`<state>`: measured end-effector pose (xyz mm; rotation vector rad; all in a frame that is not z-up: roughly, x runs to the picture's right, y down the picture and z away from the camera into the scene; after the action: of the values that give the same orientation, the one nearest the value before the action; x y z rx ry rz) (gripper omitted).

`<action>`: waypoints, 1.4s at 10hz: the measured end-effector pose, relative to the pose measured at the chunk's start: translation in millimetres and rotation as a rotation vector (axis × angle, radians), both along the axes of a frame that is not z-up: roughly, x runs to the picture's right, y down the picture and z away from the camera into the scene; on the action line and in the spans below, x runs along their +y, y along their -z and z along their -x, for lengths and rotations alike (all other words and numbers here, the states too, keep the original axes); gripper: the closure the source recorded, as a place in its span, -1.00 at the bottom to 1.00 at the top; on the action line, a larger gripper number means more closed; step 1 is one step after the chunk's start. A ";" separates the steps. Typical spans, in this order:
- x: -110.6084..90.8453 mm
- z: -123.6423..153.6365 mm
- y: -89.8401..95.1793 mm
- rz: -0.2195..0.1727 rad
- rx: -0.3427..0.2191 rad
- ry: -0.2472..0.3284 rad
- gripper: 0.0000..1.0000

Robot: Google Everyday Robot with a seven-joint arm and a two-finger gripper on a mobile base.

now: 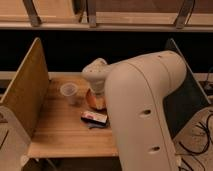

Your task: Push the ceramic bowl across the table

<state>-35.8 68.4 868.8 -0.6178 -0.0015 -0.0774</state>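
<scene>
The ceramic bowl [94,100], small, glossy and orange-brown, sits near the middle of the light wooden table [60,132]. My arm's big white link hides its right side. The gripper [97,86] hangs at the end of the rounded white wrist, directly above and against the bowl's far side. The wrist and the arm cover most of it.
A translucent plastic cup [69,92] stands just left of the bowl. A flat red, white and black packet [95,118] lies in front of the bowl. A tall wooden side panel [25,92] borders the table's left edge, and a dark panel [187,87] stands on the right.
</scene>
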 end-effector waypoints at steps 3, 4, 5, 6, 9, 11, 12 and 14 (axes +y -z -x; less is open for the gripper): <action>0.0 -0.1 0.0 0.000 0.000 0.000 -0.26; 0.0 -0.1 0.0 0.000 0.000 0.000 -0.26; 0.0 -0.1 0.0 0.000 0.000 0.000 -0.20; 0.0 0.0 0.0 0.000 0.000 0.000 -0.07; 0.0 0.0 0.0 0.000 0.000 0.000 0.57; -1.2 -1.1 4.1 0.000 0.009 0.010 0.94; -2.4 -0.1 11.3 -0.002 0.020 0.013 1.00; 5.6 -2.7 27.8 0.022 0.059 0.013 1.00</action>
<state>-33.1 74.0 841.1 -0.6421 0.0586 -0.0717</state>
